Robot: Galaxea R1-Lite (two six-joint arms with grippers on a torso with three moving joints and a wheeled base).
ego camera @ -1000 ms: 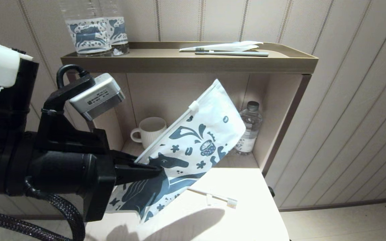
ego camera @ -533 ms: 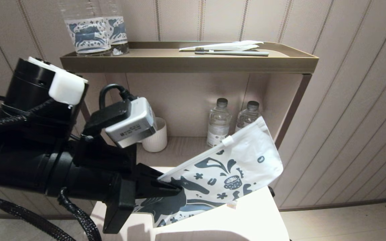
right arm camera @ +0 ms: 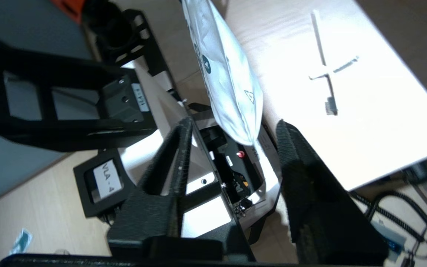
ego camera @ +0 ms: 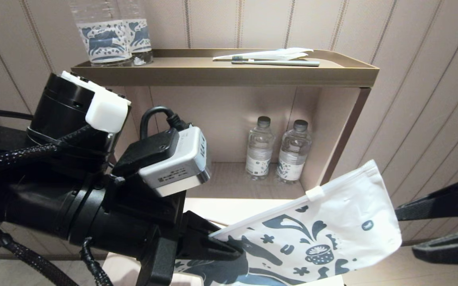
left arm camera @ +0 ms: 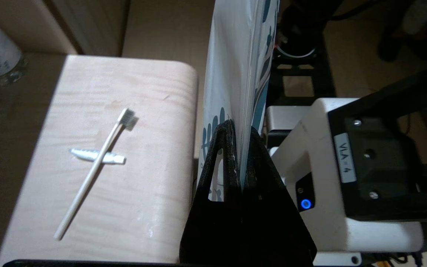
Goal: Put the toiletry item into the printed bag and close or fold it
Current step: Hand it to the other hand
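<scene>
From the head view, the left hand (ego camera: 229, 250) is clamped on one end of the printed bag (ego camera: 312, 242), whose long axis runs out toward the right hand (ego camera: 443, 226) — that hand's fingers are spread, just beside the bag's far end. In the left wrist view the toiletry item (left arm camera: 95, 170) lies on the worktop (left arm camera: 143, 207), beside the edge-on bag. The right wrist view shows the bag's end between the spread fingers — not touching them, so the right hand is the nearer one to take it.
</scene>
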